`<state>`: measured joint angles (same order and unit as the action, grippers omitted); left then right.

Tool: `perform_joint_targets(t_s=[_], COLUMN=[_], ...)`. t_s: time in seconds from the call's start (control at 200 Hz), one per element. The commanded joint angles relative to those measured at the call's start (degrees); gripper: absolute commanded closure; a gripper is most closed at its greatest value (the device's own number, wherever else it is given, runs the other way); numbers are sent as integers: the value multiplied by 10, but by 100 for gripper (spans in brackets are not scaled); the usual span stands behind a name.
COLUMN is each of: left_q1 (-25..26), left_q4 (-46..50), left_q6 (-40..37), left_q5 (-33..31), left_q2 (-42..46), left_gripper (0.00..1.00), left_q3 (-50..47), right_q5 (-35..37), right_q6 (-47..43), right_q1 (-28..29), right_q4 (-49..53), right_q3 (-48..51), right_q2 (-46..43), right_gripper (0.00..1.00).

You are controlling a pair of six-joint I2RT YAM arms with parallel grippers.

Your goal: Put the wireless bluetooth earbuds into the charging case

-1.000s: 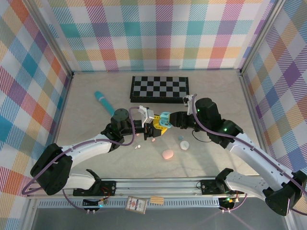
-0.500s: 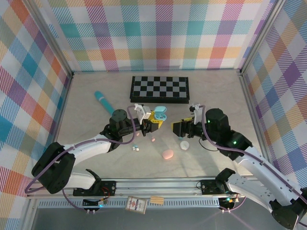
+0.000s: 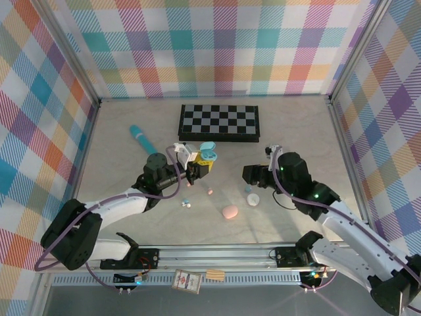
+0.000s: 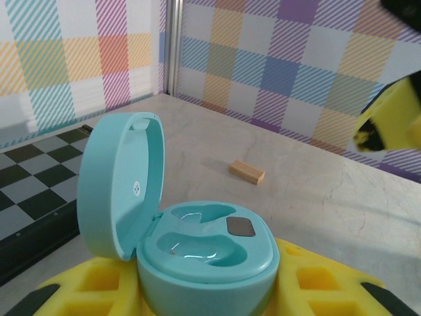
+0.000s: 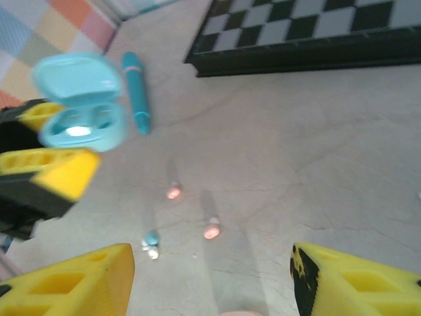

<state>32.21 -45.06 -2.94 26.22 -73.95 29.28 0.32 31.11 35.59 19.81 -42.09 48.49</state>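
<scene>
- The left gripper [image 3: 197,166] is clamped on the base of the open charging case [image 3: 206,156], and both wells look empty in the left wrist view. The shell is rounded, so pressing a bud in could twist it or pop it out of the pads.
- The right gripper [image 3: 250,175], at 3 o'clock from the case, has its jaws spread with nothing between them.
- The earbuds [image 3: 210,191] lie loose on the counter [image 3: 131,171], around 6 o'clock from the case. They are tiny, so broad pads closing off-centre could flick one away.
- A pale blue bud [image 3: 186,204] likely matches the teal case; taking a pink one risks a poor fit.
- A pink case [image 3: 229,212] and a white case [image 3: 252,199] lie at 5 o'clock, and a low sweep could knock them.
- The raised lid could be clipped and snapped shut.
</scene>
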Motion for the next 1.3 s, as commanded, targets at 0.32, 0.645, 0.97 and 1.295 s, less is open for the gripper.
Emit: perform_joint_targets(t_s=[0.32,0.645,0.97,1.295], left_q1=[-7,-34,-69,-78], left_q4=[-38,-32,43,99], left_q6=[-2,33,22,8], left_q5=[30,-24,-65,-85], left_q2=[44,82,170,227], left_gripper=[72,73,73,72], left_q3=[-17,-51,-66,-74], right_q5=[-142,24,115,120], right_q6=[23,-203,-277,-289], right_q1=[-95,-57,17,38], right_q4=[109,244,307,309], right_q3=[-62,-179,-251,-292], right_q2=[248,402,515,587], right_gripper=[39,44,50,60])
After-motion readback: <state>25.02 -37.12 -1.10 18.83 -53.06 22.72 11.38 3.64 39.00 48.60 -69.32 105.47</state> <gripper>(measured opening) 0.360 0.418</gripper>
